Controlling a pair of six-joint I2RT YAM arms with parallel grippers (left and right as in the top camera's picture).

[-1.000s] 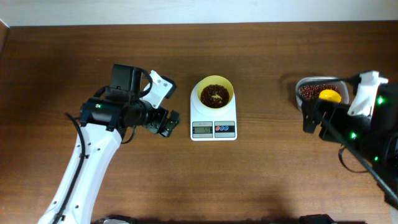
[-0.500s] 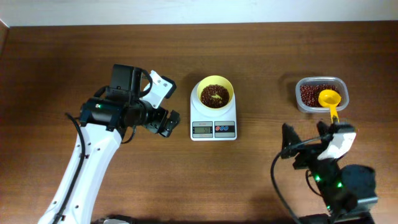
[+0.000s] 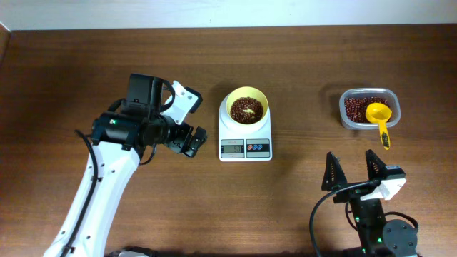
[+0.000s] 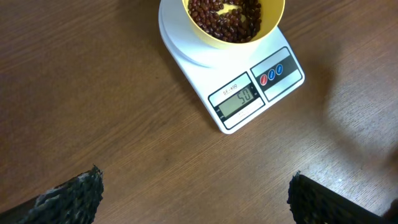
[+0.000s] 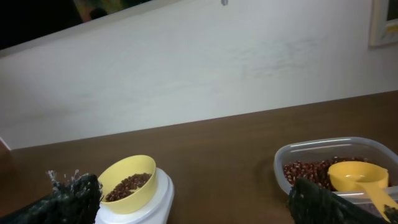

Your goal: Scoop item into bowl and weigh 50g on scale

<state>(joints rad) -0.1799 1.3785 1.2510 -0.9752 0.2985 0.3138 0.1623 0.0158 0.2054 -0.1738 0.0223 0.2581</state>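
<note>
Evidently, since the bowl [image 3: 230, 103] of beans [image 3: 246, 109] sits on the scale [image 3: 228, 148] and its display reads 50, your left gripper [image 3: 189, 140] just left of it and right gripper [image 3: 350, 160] farther right hang spread, empty.

overhead: straight down, whole table [image 3: 300, 71] | left wrist: close, looks down on scale [image 4: 245, 87] | right wrist: low, level, faces wall [image 5: 186, 74] | shared by all: scale, bowl [image 5: 127, 180]

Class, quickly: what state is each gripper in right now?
Left gripper: open, holding nothing.
Right gripper: open, holding nothing.
</note>
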